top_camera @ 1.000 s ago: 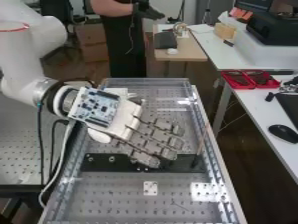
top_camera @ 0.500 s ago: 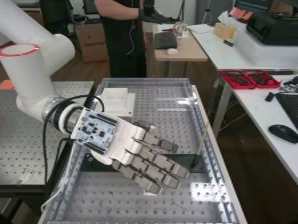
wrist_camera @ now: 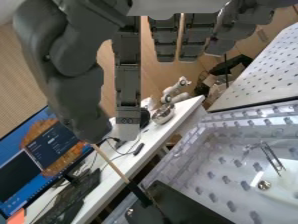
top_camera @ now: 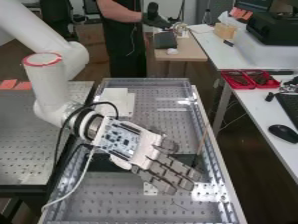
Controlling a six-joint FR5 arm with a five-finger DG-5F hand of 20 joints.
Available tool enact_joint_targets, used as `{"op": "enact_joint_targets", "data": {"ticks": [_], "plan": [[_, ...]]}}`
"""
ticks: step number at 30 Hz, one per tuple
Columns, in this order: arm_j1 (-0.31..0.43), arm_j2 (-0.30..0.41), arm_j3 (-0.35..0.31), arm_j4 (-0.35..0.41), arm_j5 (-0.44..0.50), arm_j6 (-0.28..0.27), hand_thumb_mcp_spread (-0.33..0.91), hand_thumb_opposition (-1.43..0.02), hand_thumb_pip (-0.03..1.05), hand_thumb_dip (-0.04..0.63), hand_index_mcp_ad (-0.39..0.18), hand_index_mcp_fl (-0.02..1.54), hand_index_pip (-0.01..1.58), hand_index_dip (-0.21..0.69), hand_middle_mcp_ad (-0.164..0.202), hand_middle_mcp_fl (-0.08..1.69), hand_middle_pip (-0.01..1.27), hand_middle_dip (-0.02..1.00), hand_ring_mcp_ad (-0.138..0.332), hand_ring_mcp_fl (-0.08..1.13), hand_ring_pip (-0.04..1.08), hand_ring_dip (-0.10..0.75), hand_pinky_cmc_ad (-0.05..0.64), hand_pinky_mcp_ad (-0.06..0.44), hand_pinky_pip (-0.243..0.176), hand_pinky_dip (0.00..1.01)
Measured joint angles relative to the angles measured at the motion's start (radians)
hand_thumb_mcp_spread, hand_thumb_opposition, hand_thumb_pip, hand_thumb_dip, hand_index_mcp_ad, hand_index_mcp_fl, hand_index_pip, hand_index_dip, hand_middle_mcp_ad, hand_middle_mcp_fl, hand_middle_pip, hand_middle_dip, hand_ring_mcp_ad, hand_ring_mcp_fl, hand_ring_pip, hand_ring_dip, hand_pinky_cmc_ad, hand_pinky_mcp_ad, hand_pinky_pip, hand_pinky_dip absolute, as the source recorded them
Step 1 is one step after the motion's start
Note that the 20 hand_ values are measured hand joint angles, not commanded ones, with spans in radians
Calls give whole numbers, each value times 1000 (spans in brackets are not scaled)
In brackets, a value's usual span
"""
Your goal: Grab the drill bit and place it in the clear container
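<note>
Above the clear container (top_camera: 146,80), the hand (top_camera: 148,152) slants down towards the near right in the high view, a blue circuit board (top_camera: 118,141) on its back. The fingers (top_camera: 165,172) are out nearly straight; most lie close together, and I see nothing pinched between them.

Just beyond them in the high view, a thin tan stick (top_camera: 203,137) stands tilted, near the end of a black bar (top_camera: 100,164) that runs partly under the hand. In the wrist view the stick's upper end meets the edge of the thumb (wrist_camera: 76,95) — whether they touch, I can't tell — and its lower part is dark. Which thing is the drill bit I can't tell for sure, so its place stays uncertain too.

A small white plate (top_camera: 150,189) with holes lies in the container, beside the fingers in the high view. Near the container's far left corner is a white block (top_camera: 116,97).

Along the right, a white surface (top_camera: 256,112) carries two red trays (top_camera: 238,84) side by side and, nearer, a black mouse (top_camera: 284,133). The wrist view has a monitor (wrist_camera: 40,162) and a black keyboard (wrist_camera: 63,202) on it as well. On the left, orange notes (top_camera: 8,84) lie at the far edge of a perforated metal surface (top_camera: 16,135).
</note>
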Motion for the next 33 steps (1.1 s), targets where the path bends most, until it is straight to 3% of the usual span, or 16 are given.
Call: {"op": "enact_joint_targets", "data": {"ticks": [6, 13, 17, 29, 33], "plan": [[4, -19, 2, 10, 24, 5, 412, -827, 572, 300, -37, 506, 1026, 394, 113, -7, 110, 143, 84, 16, 72, -7, 155, 75, -94, 127], [13, -36, 14, 17, 54, 8, 489, -824, 529, 262, -40, 225, 1248, 504, 113, 19, 112, 161, 84, 16, 73, 0, 161, 65, -91, 126], [19, -53, 32, -1, 60, 8, 482, -824, 518, 258, -40, 148, 1344, 574, 113, 31, 112, 192, 87, 16, 73, 0, 176, 56, -94, 133], [32, -74, 54, -4, 58, 3, 545, -824, 511, 258, -37, 173, 1400, 581, 98, 51, 113, 208, 84, 31, 75, 0, 195, 47, -94, 138], [37, -81, 53, -7, 51, 4, 564, -827, 508, 262, -40, 223, 1286, 557, 101, 101, 113, 220, 87, 30, 72, 9, 211, 47, -94, 138]]}}
